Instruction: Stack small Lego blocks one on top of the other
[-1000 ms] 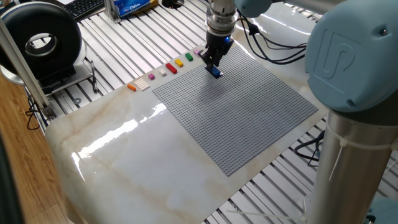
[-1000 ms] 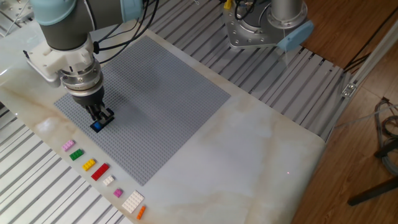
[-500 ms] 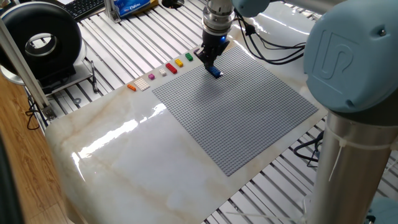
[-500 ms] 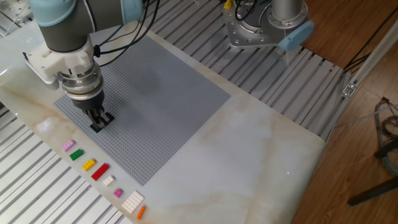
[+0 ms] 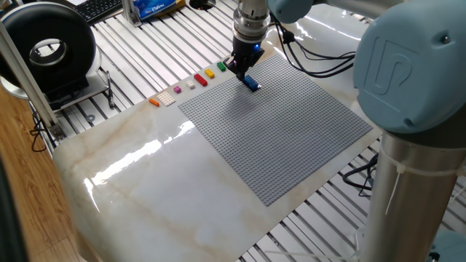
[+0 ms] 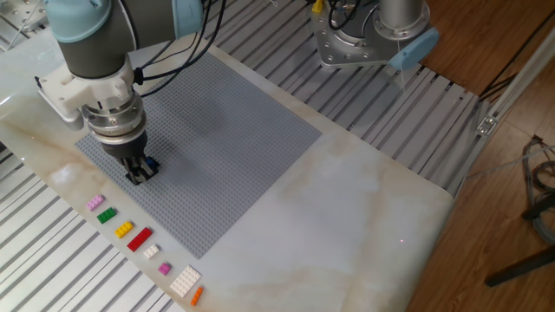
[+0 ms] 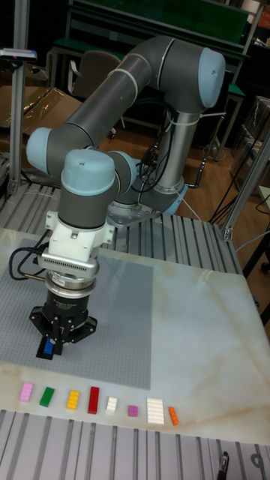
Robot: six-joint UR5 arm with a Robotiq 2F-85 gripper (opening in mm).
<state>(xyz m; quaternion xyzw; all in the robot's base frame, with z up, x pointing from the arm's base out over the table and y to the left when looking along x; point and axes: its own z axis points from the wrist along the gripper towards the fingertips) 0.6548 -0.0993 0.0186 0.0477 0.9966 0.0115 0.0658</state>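
A small blue Lego block (image 5: 251, 84) sits on the grey baseplate (image 5: 291, 131) near its far left corner, free of the gripper. What is under the blue block cannot be made out. My gripper (image 5: 241, 68) hangs just left of it, low over the plate's edge, fingers slightly apart and holding nothing. In the other fixed view the gripper (image 6: 138, 172) covers most of the blue block (image 6: 153, 163). The tall fixed view shows the blue block (image 7: 49, 346) behind the gripper (image 7: 54, 346). A pink block (image 6: 94, 202) and a small purple block (image 6: 165, 269) lie in the row beside the plate.
A row of loose bricks lines the plate's edge: green (image 6: 106, 215), yellow (image 6: 124, 229), red (image 6: 140, 239), white (image 6: 151, 251), a white plate piece (image 6: 185, 281) and orange (image 6: 197, 295). A black ring-shaped device (image 5: 47, 51) stands off the marble table (image 5: 145, 189).
The gripper let go of the blue block on the baseplate and moved off it toward the row of loose bricks. The blue block stayed in place.
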